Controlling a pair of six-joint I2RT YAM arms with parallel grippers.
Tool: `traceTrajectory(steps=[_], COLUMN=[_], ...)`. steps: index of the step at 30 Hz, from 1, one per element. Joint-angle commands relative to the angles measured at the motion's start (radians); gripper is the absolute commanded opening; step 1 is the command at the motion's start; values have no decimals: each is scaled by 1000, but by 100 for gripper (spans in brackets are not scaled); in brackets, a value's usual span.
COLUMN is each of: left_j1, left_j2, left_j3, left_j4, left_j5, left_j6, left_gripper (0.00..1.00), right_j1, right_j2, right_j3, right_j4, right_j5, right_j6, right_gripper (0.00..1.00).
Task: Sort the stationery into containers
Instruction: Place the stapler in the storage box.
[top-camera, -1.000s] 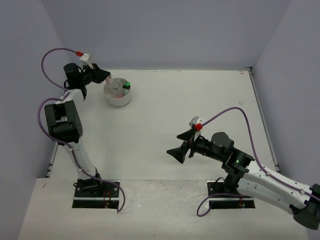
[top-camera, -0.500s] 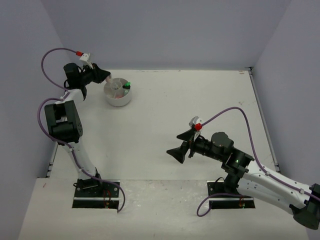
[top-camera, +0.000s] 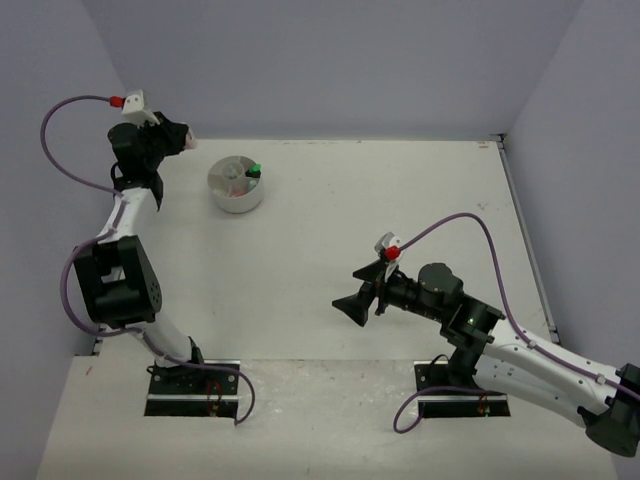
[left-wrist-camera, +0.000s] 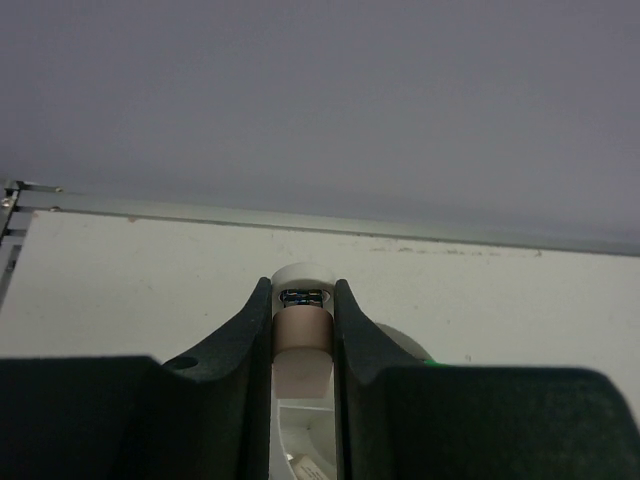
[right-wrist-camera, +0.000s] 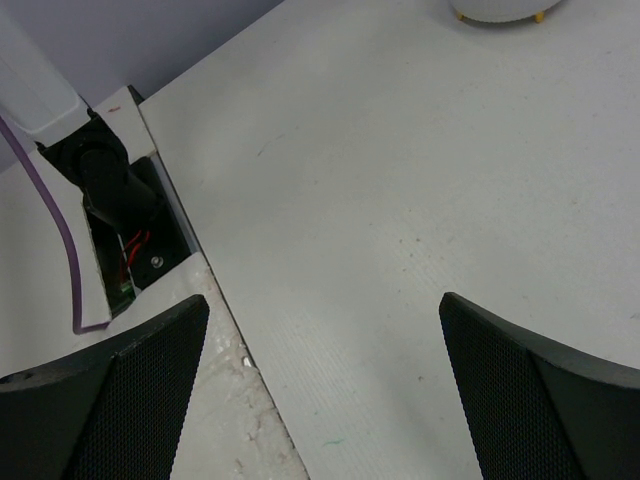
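A tan eraser (left-wrist-camera: 302, 352) with a brownish sleeve sits pinched between the black fingers (left-wrist-camera: 240, 335) of my left gripper (left-wrist-camera: 302, 288), which is shut on it. From above, the left gripper (top-camera: 180, 140) is held high at the back left, to the left of the round white tub (top-camera: 236, 186) and apart from it. The tub holds a green-capped highlighter (top-camera: 255, 170) and other small stationery. In the left wrist view the tub's rim (left-wrist-camera: 300, 270) shows beyond the eraser. My right gripper (top-camera: 350, 305) hangs open and empty over bare table (right-wrist-camera: 330, 200).
The back wall runs close behind the tub and the left gripper. The left side wall stands beside the left arm. In the right wrist view the left arm's base (right-wrist-camera: 112, 190) and the table's near edge strip (right-wrist-camera: 130, 400) show, and the tub's underside (right-wrist-camera: 495, 10) at the top.
The left arm has swung left and up, carrying its gripper from the tub's left rim to a spot well left of it. The right arm has not moved.
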Motion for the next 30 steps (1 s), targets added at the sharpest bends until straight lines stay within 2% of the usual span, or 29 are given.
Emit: traceTrajectory(steps=[1, 7, 15, 20, 30], left_j1=[1, -5, -5, -13, -17], left_j2=[-140, -229, -250, -227, -204], left_j3=[-32, -90, -117, -83, -63], left_j4=[-70, -131, -208, -311, -333], left_j5=[-151, -154, -141, -136, -119], left_j6=[-84, -127, -97, -67, -62], left_gripper=[0, 0, 0, 0, 0], right_j1=[1, 2, 2, 1, 2], right_j2=[-1, -8, -17, -7, 4], right_j3=[7, 4, -2, 0, 0], right_j4=[23, 25, 27, 28, 29], right_j5=[32, 40, 51, 50, 56], right_j6=[-6, -2, -4, -4, -4], right_gripper=[99, 99, 99, 99, 99])
